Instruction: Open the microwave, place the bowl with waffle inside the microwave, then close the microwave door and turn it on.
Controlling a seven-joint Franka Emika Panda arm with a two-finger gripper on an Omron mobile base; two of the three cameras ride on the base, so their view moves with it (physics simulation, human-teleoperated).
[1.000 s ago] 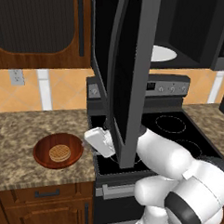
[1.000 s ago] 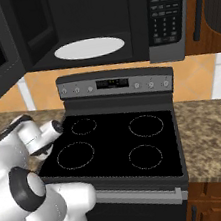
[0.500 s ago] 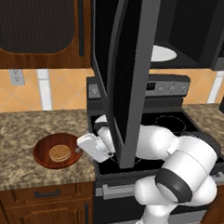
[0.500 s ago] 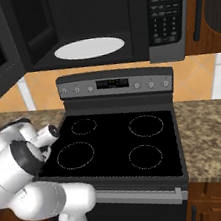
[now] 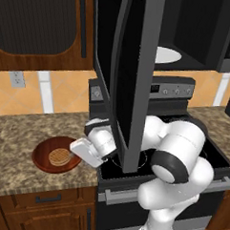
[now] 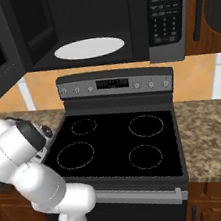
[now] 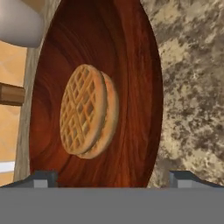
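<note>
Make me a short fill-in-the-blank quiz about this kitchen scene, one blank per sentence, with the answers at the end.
1. The microwave door stands ____.
2. The waffle lies inside the ____.
3. The bowl rests on the granite counter to the ____ of the stove.
4. The gripper has its jaws ____ beside the bowl.

Missing words: open; bowl; left; open

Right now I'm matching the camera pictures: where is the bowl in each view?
Left base view: bowl, lower left on the granite counter.
Right base view: I can't find it.
Hand view: bowl large, centre-left, waffle inside.
Shared landmark: that counter.
</note>
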